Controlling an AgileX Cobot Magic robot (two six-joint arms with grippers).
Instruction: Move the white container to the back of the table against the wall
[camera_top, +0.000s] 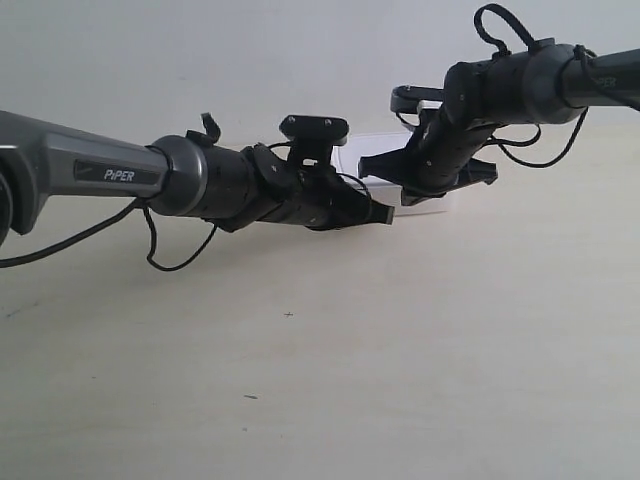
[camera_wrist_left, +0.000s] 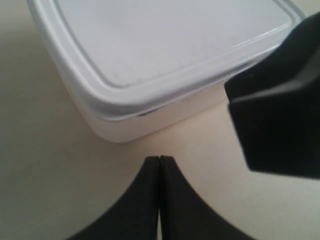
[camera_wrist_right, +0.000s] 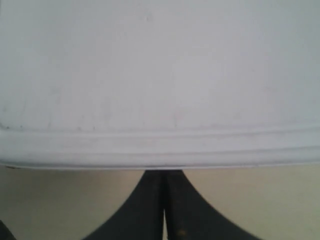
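Note:
The white container fills the upper part of the left wrist view, lid on and one rounded corner nearest. My left gripper is shut and empty, its tips a short way off that corner above the table. My right gripper is shut too, with its tips at the container just under the lid's rim. In the exterior view the container lies far back near the wall, half hidden by both grippers. The gripper of the arm at the exterior view's left is in front of it. The other arm's gripper is against it.
In the left wrist view the other arm's black gripper body looms close beside the container. Loose black cables hang under the arm at the exterior view's left. Tiny dark specks mark the pale tabletop.

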